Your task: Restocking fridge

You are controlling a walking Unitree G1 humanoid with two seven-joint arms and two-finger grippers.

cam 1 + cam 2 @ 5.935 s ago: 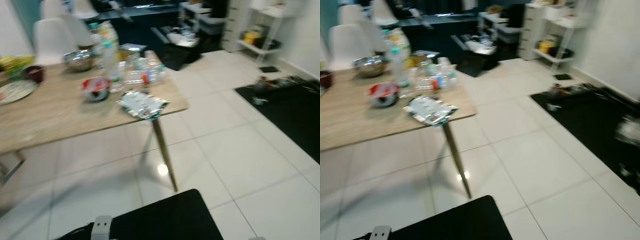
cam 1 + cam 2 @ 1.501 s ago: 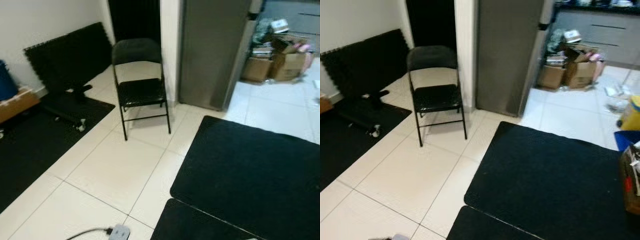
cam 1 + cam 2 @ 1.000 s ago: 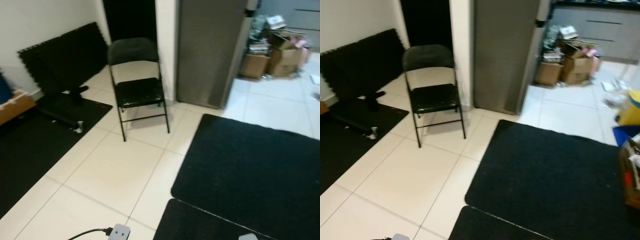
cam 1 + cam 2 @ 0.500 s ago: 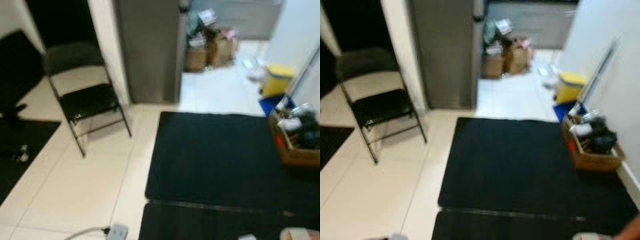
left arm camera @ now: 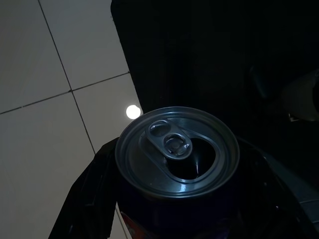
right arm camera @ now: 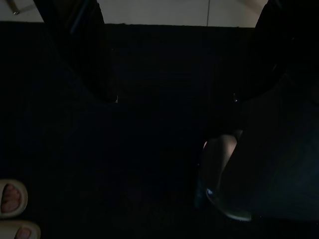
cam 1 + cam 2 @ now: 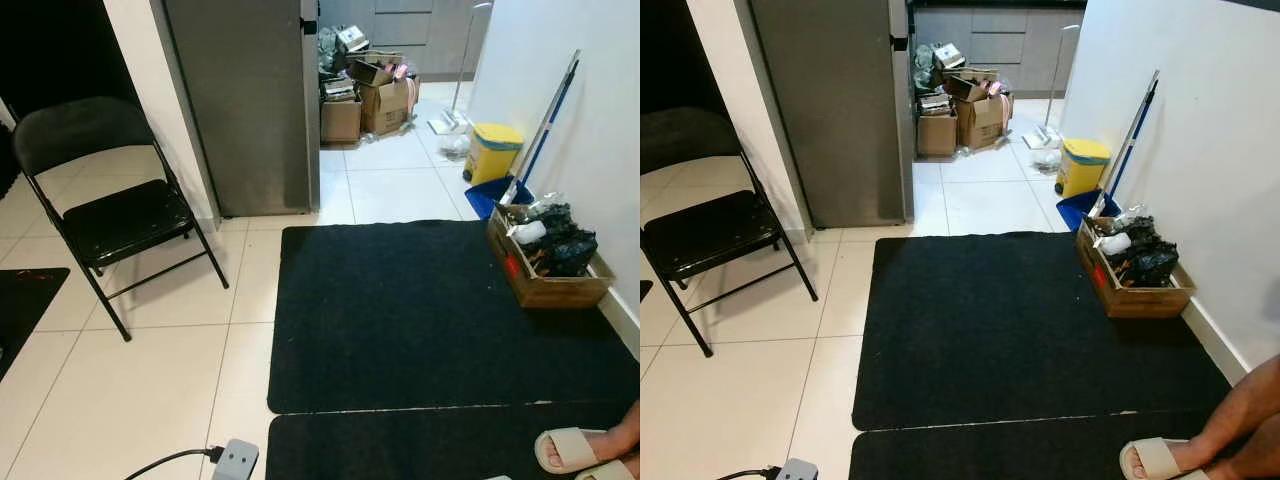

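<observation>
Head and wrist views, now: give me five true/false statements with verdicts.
1. The left gripper holds a can. True.
2. The can's top is sealed. False: the tab opening is punched in.
3. The fridge door is open. False: it is shut.
4. A folding chair stands left of the fridge. True.
5. The wooden crate sits in the middle of the black mat. False: it sits by the right wall, at the mat's edge.
</observation>
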